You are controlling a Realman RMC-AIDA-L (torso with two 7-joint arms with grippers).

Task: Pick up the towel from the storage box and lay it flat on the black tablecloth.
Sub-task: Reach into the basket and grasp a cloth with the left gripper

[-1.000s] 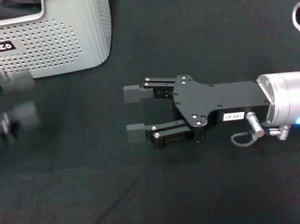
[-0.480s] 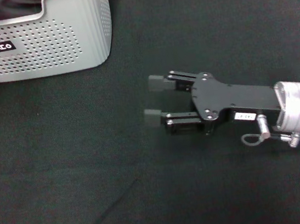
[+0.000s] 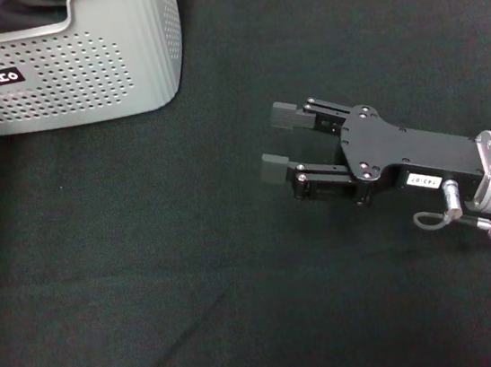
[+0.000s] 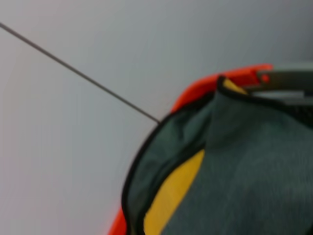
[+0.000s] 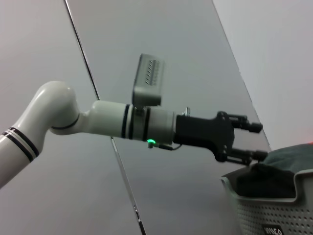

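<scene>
Head view: your right pincer (image 3: 269,144) hovers well above the black tablecloth (image 3: 149,278) at about 3 o'clock, fingers parted fairly wide and holding nothing, pointing toward 10 o'clock. The storage box (image 3: 77,74) sits at 11 o'clock on the worktop, well apart from that pincer. Against the earlier frames, the right arm has drawn back toward 4 o'clock and turned slightly, and the left arm, a blur beside the box a second ago, has gone from this view.

Left wrist view: the towel (image 4: 244,166) fills the lower part of the picture, grey face outward, yellow face showing in a fold, black stitched edge running round it. It looks soft, light and limp, so expect it to droop and fold on itself when lifted. Your best hold is probably a pinch on the stitched edge near a corner, letting the rest hang free for spreading. You cannot tell from here how this pincer's own fingers stand.

Right wrist view: the left pincer (image 5: 254,142) hovers just above the box rim (image 5: 259,188), fingers parted, right by the grey bunched towel (image 5: 288,156) that rises out of the box. Whether it touches the cloth is not clear.
</scene>
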